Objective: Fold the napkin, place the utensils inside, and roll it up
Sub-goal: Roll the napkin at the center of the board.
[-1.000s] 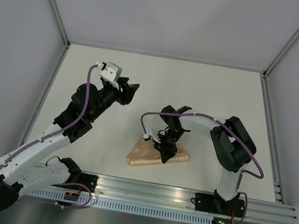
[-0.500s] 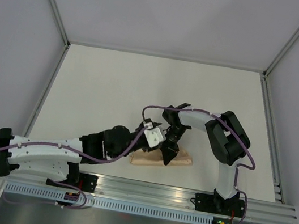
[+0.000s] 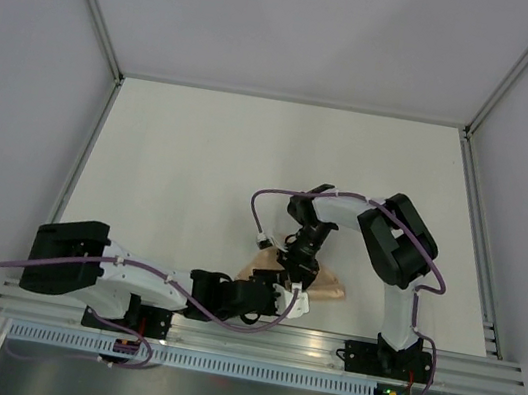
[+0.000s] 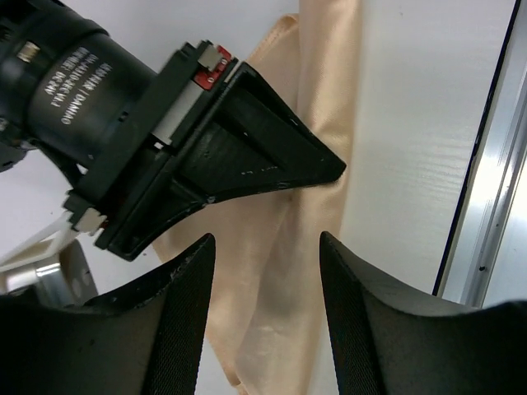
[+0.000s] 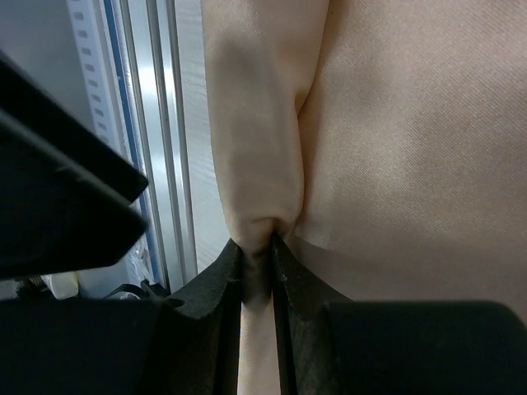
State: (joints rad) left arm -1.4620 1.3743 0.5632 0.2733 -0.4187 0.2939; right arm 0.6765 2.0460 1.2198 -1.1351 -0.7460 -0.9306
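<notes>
A fold of the thin, light orange-tan cloth napkin [image 5: 395,123] is pinched by the right end effector [image 5: 257,251]; the left end effector [image 4: 265,245] is spread open over it, empty.

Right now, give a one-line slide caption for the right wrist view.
Right end effector pinches a fold of the tan napkin near the metal rail.
</notes>
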